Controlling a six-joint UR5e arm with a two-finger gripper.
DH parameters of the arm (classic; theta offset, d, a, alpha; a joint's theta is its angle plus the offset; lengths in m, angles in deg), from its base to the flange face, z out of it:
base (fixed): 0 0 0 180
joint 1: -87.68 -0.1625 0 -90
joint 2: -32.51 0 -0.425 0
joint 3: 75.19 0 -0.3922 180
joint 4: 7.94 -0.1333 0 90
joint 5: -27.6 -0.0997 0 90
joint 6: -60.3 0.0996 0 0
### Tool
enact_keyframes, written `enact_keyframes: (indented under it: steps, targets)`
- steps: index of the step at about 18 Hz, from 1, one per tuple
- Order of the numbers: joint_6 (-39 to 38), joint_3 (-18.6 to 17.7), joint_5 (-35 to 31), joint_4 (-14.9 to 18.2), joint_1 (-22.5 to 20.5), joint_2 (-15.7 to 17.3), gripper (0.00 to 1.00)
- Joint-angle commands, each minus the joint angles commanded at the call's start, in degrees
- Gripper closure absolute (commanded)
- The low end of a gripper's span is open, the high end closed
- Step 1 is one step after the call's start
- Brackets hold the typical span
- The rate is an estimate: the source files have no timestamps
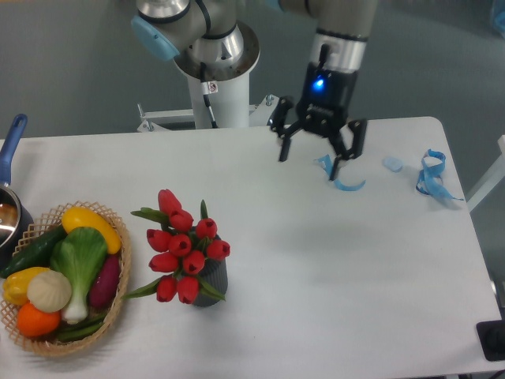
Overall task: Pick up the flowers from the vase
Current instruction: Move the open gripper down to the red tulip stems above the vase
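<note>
Tulips wait untouched on a white desk [331, 260] as a UR5e arm's tool hangs well apart from them, toward the far edge.

At far left, a blue-handled metal pot [8, 207] is cut off by the frame. Beside it sits a woven wicker basket [118, 296] heaped with smooth, glossy-looking vegetables: yellow, green, purple, orange and white shapes.

Just right of the basket stand the flowers [183, 245], a tight bunch of red tulip buds with green leaves splaying outward, set upright in the vase [215, 278], a small dark ribbed cylinder that the bunch mostly hides. The bunch spreads wider than the vase and likely weighs very little. Buds and leaves look soft and yielding, so a pinch on the heads would probably slip or crush them. The firmer hold appears to be lower down, where the stems gather just above the vase mouth, though that neck is largely screened by leaves. The vase seems light enough to lift or tip with the bunch if the stems bind.

Farther right and back, the tool [314, 155] hovers above the desk with its two dark fingers spread wide and nothing between them. Curled blue ribbon scraps [344, 181] lie just beneath and beside it, and more blue ribbon pieces [432, 175] lie near the right edge.
</note>
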Motion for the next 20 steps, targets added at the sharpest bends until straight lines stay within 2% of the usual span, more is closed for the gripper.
enact_keyframes:
  steps: [2,6,9,14,17,20]
  targets:
    - [-0.78,-0.26,4.40,0.17,1.49,-1.06,0.00]
    - [-1.85,-2.37,5.21,-0.09,4.31,-1.76,0.00]
    - [-1.67,-1.59,7.84,-0.44,5.80,-3.96,0.00]
    - [-1.67,-0.53,8.02,-5.70,8.00,-8.78,0.00]
    - [-1.84,0.96,8.02,-7.03,8.35,-11.42,0.00]
    - [-1.85,1.41,8.02,-7.03,8.44,-11.87,0.00]
